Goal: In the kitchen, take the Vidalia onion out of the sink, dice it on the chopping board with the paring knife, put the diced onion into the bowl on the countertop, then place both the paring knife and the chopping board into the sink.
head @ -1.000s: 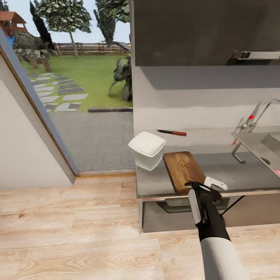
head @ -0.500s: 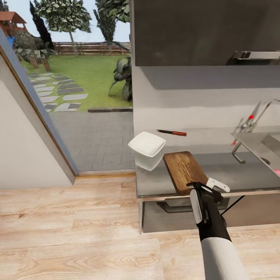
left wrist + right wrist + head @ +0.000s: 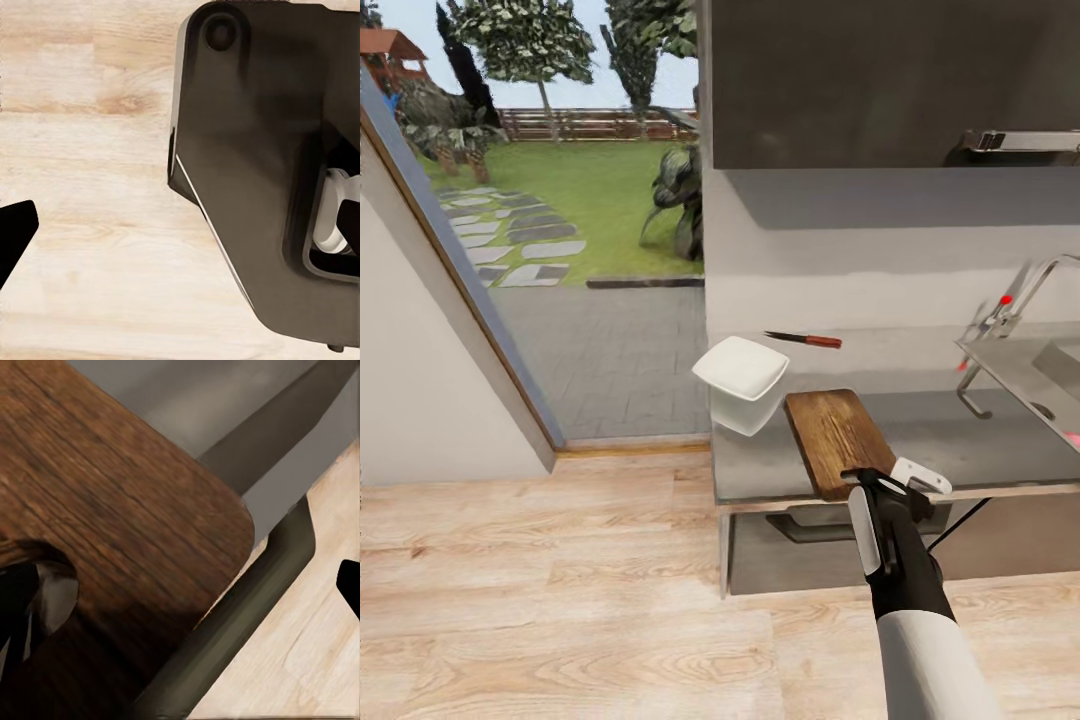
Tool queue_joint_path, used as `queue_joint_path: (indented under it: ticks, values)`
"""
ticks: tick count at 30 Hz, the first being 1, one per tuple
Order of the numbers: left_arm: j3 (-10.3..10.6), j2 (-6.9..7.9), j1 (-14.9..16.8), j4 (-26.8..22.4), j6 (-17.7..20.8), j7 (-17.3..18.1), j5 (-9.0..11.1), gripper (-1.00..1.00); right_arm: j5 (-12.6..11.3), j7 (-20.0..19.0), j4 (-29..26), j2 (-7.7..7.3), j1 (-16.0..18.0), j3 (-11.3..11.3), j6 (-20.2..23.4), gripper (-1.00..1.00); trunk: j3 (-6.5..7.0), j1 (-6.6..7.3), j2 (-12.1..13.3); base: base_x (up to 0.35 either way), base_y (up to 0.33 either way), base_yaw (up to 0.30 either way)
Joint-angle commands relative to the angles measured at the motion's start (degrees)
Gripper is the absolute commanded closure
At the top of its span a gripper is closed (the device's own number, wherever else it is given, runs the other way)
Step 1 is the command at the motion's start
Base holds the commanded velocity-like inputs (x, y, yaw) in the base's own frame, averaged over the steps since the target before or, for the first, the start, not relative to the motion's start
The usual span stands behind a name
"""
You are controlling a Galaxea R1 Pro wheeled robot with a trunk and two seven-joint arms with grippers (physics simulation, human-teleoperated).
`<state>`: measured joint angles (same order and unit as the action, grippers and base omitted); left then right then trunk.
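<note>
The brown chopping board [image 3: 830, 435] lies on the grey countertop [image 3: 970, 440], its near end at the front edge. My right gripper [image 3: 887, 478] is open at that near end. In the right wrist view one dark fingertip [image 3: 26, 607] sits in the board's [image 3: 112, 510] slot hole and the other hangs beyond the counter edge. The white bowl [image 3: 741, 384] stands left of the board at the counter's corner. Further back, by the wall, lies the red-handled paring knife [image 3: 803, 341]. The sink [image 3: 1010, 372] is at far right. The onion is out of view. My left gripper [image 3: 180, 232] is open over the floor.
A chrome tap [image 3: 1015, 295] with a red-tipped lever rises behind the sink. A dark wall cabinet [image 3: 880, 80] hangs above the counter. A drawer handle [image 3: 810, 525] shows under the counter edge. Left is wooden floor [image 3: 540, 600] and a glass opening to the garden.
My right gripper has edged slightly to the right at the board's near end. The whole view has shifted a few pixels. Board, bowl and knife lie as before.
</note>
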<state>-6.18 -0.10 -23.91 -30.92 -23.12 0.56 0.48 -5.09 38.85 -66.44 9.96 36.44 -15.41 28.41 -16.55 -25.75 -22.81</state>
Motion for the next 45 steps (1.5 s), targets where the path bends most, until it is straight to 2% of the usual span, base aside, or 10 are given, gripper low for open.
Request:
queue_joint_path:
  ticks: [1,4,5,26,27,45]
  values:
    - [-0.06,0.0,-0.01,-0.09,-0.06,0.06,0.04,-1.0,-0.72,0.26,-0.11,0.03,0.03,-0.02,0.45,-1.0,-0.1,-0.03,-0.1,-0.044,0.04,0.0]
    - [-0.06,0.0,-0.01,-0.1,-0.07,0.06,0.04,-1.0,-0.75,0.26,-0.15,0.03,0.03,0.01,0.76,-1.0,-0.1,-0.03,-0.1,-0.026,0.023,0.0]
    - [-0.06,0.01,-0.02,-0.1,-0.08,0.06,0.04,-1.0,-0.78,0.26,-0.16,0.03,0.03,0.01,3.15,-1.0,-0.1,-0.03,-0.1,-0.012,0.011,0.0]
    - [-0.06,0.01,-0.01,-0.1,-0.09,0.06,0.04,-1.0,-0.84,0.26,-0.18,0.03,0.03,0.09,3.21,-1.0,-0.1,-0.03,-0.1,-0.001,0.001,0.0]
    - [-0.06,0.01,-0.01,-0.1,-0.09,0.06,0.04,-1.0,-0.85,0.26,-0.18,0.03,0.03,0.09,3.22,1.0,-0.1,-0.03,-0.1,0.0,0.0,0.0]
    - [-0.06,0.01,-0.01,-0.03,-0.04,0.06,0.04,-1.0,-0.87,0.34,-0.31,0.03,0.03,0.07,3.23,1.0,-0.1,-0.03,-0.1,0.0,0.0,0.0]
